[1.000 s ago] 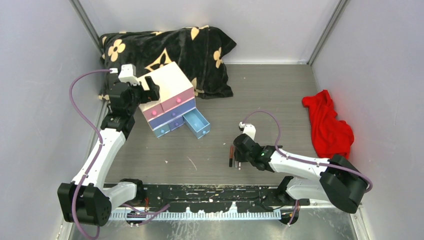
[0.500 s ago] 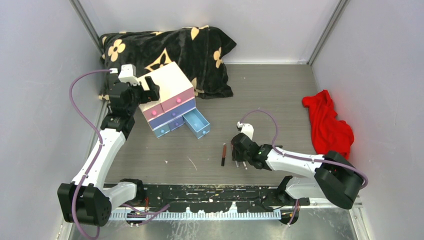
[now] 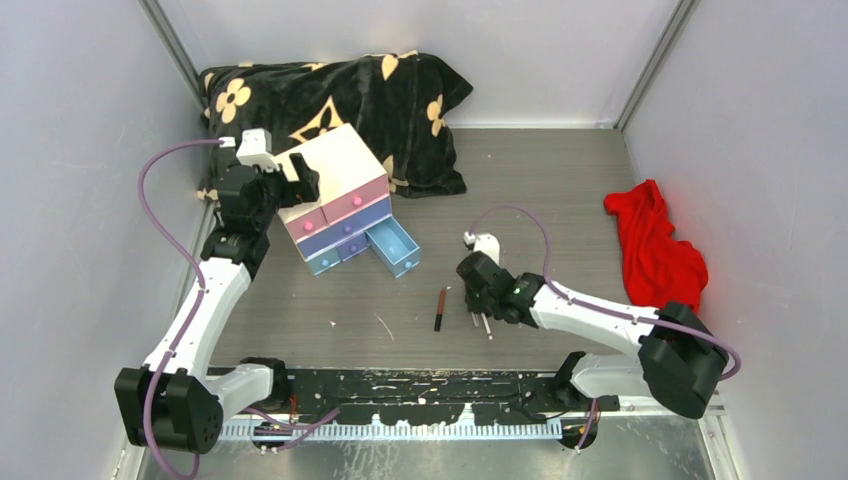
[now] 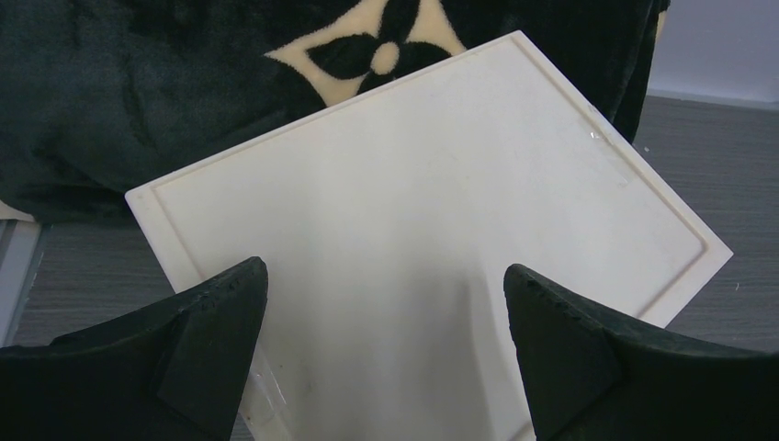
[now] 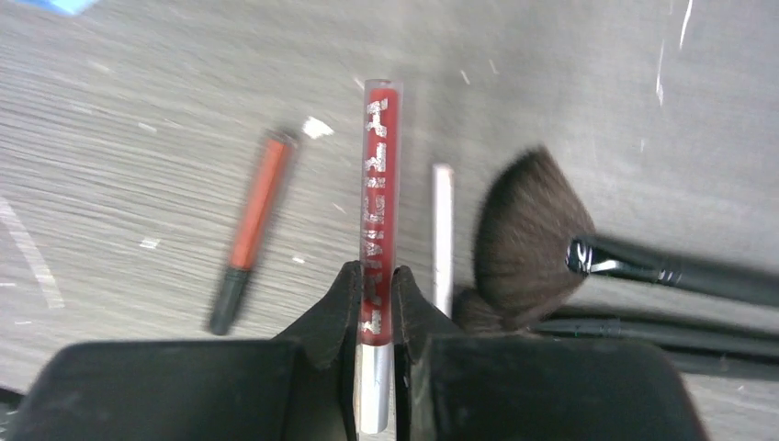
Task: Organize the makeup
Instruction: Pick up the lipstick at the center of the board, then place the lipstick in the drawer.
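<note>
My right gripper [image 5: 375,285] is shut on a slim red tube [image 5: 378,175] with a silver cap and holds it just above the table. In the top view this gripper [image 3: 468,292] is at the table's middle front. An orange tube with a black cap [image 5: 250,230] lies to its left and also shows in the top view [image 3: 439,308]. A white stick [image 5: 443,234], a fan brush [image 5: 528,234] and a second black-handled brush [image 5: 634,333] lie to its right. My left gripper [image 4: 386,303] is open over the white chest's top [image 4: 413,184]. The palette, compacts and jar are out of view.
The white chest [image 3: 335,190] stands at the back left with its blue drawer [image 3: 393,247] pulled open. A black flowered blanket [image 3: 340,95] lies behind it. A red cloth [image 3: 655,250] lies at the right. Grey walls close in both sides.
My right gripper has moved up a little with the red tube. The orange tube on the table has shifted left. The left arm has not moved.
</note>
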Robot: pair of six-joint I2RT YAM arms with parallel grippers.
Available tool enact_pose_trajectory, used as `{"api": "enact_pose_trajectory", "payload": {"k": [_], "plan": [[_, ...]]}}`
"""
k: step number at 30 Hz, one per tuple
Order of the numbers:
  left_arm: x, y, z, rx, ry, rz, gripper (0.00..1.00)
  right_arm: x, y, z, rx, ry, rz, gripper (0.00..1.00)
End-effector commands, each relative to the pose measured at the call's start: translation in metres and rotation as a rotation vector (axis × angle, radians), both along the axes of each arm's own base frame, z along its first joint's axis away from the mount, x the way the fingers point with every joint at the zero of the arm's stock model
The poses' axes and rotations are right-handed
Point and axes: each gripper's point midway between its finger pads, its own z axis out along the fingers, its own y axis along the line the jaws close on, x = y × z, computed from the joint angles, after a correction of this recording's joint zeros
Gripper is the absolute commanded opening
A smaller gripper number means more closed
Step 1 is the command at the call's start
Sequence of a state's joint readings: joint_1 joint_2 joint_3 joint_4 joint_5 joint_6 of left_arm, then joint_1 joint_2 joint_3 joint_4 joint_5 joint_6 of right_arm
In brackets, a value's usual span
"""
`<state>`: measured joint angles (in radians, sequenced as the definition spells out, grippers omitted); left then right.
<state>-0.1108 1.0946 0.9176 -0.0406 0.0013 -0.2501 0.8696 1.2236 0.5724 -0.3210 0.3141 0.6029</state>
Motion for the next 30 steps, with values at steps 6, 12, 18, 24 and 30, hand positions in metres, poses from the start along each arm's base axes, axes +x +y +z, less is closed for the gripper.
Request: {"api": "enact_pose_trajectory", "payload": {"k": [6,12,18,24,30], "plan": [[-0.020,-0.002,-0.044,-0.018,0.169,-0.009,1.00,0.053,0.078,0.119,-0.003,-0.089,0.302,0.01],[-0.020,-0.002,-0.045,-0.024,0.168,-0.008,1.00,0.076,0.121,0.129,0.017,0.003,0.450,0.02],[-0.021,-0.002,-0.041,-0.022,0.159,-0.008,1.00,0.090,0.138,0.117,0.034,0.063,0.483,0.02],[-0.021,-0.003,-0.037,-0.025,0.149,-0.014,1.00,0.105,0.152,0.110,0.047,0.077,0.495,0.02],[-0.021,-0.001,-0.037,-0.018,0.147,-0.009,1.00,0.117,0.167,0.112,0.091,0.061,0.499,0.05]]}}
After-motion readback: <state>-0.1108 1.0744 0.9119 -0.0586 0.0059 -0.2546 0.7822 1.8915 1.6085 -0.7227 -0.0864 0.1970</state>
